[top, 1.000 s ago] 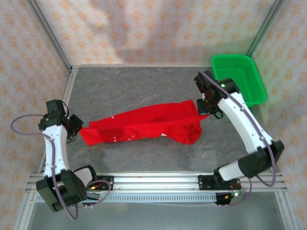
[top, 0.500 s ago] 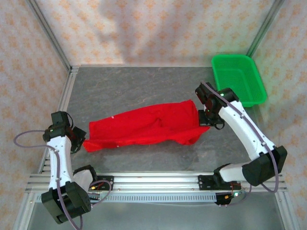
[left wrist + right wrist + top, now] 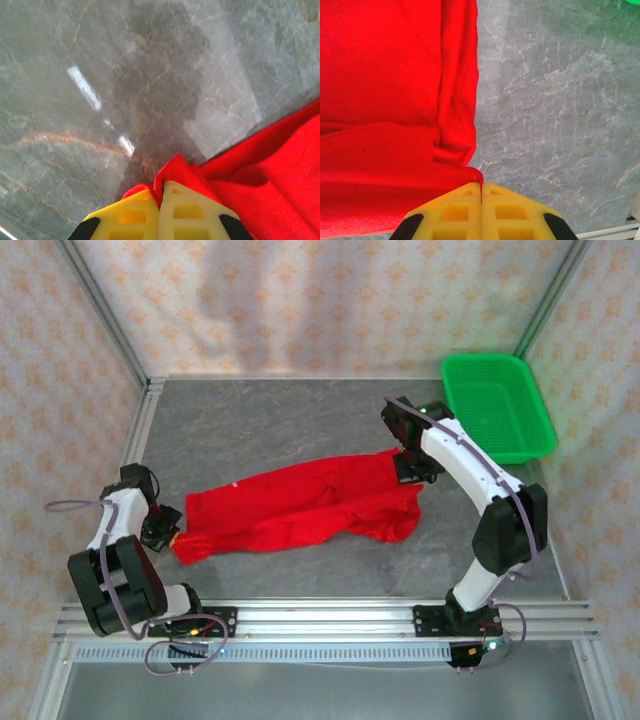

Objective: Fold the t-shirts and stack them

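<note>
Inside the left hand (image 3: 160, 192), clamping a bunched corner of the red t-shirt (image 3: 300, 508). Out from that hand, lying rumpled across the bench (image 3: 280, 420) toward the far right. At the far end, pinching the opposite corner in the right hand (image 3: 481, 187), near the green basket (image 3: 497, 405); judging by both grips, likely stretching the cloth flat before folding.
</note>
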Robot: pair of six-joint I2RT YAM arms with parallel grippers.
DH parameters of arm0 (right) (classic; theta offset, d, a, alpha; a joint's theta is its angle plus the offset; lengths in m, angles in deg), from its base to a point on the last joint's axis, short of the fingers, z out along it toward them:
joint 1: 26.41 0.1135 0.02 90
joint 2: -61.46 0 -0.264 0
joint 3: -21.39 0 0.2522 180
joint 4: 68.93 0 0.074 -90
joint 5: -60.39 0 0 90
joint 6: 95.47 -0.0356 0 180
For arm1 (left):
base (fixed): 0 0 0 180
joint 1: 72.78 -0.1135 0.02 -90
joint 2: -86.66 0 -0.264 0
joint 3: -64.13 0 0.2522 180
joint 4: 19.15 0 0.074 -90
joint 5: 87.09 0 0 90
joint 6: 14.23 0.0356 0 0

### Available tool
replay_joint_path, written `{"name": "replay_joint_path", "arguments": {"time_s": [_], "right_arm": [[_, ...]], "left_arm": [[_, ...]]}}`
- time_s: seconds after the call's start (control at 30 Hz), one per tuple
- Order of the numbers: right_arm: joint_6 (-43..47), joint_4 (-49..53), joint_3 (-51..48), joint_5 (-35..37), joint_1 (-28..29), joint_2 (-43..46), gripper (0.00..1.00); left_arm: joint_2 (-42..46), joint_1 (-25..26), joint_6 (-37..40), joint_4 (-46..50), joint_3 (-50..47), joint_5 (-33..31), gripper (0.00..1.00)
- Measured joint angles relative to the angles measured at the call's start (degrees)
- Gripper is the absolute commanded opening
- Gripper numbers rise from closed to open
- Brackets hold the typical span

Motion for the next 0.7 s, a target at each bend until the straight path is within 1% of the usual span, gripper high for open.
{"name": "replay_joint_path", "arguments": {"time_s": [0.2, 0.43, 0.7], "right_arm": [[2.0, -1.2, 2.3, 2.5, 0.0, -4.3, 0.0], [3.8, -1.9, 3.7, 5.5, 0.0, -8.5, 0.0], [4.6, -2.6, 7.8, 7.4, 0.0, -12.3, 0.0]], "left_arm": [[-5.4, 0.0, 2.1, -1.7, 3.6, -0.3, 0.0], [-11.5, 3.4, 4.5, -3.5, 7.8, -0.5, 0.0], [-15.6, 4.9, 6.0, -3.7, 12.4, -1.3, 0.0]]}}
